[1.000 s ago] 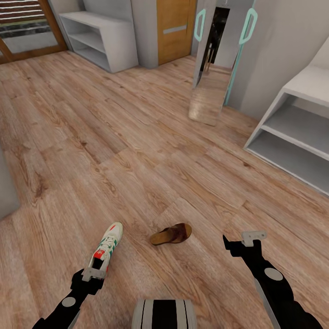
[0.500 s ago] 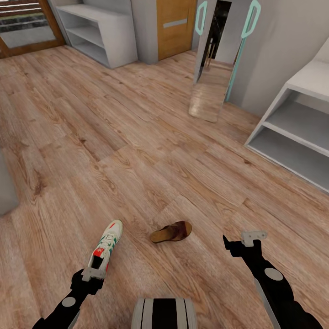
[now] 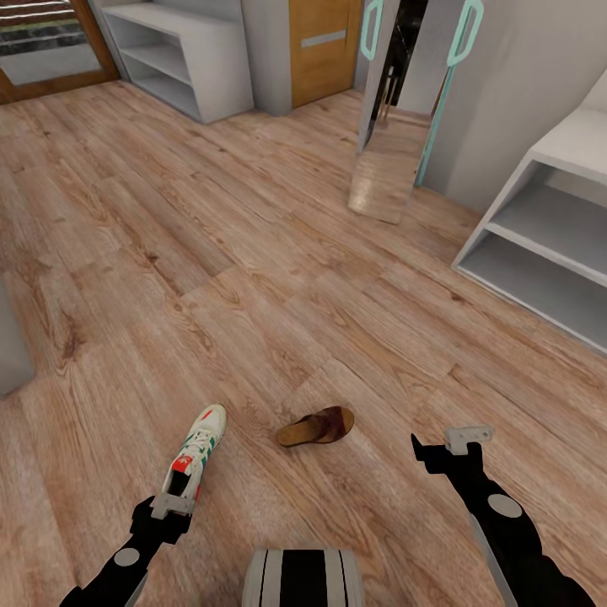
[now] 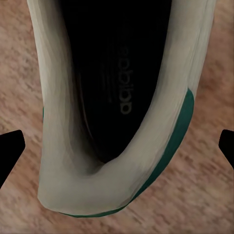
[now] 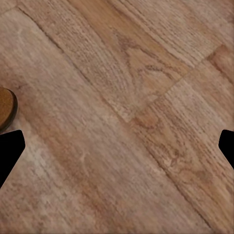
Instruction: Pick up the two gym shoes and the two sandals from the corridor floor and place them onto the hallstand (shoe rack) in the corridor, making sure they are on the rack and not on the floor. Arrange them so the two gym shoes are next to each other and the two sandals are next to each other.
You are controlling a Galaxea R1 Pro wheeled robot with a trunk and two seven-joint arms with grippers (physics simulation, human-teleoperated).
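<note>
Corridor floor [image 3: 253, 253]: wood planks, holds all items. Hallstand [image 3: 539, 244] at far right, shelf slots open, well apart from shoes. Gym shoe [image 3: 196, 455] lies on floor, heel toward robot; sandal [image 3: 316, 427] just beside it. Left gripper [image 3: 171, 504] hangs over shoe heel, jaws spread either side of collar, prob. lined up for a grasp. Right gripper [image 3: 451, 445] spread wide over bare floor near sandal, holding nothing.

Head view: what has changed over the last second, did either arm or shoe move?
Only the upper body shifted slightly, carrying camera and both arms along: the far shelf unit and door slid up the picture. The gym shoe and sandal lie where they were on the floor; left gripper still hovers open over the shoe's heel, right gripper unmoved in the picture.
</note>
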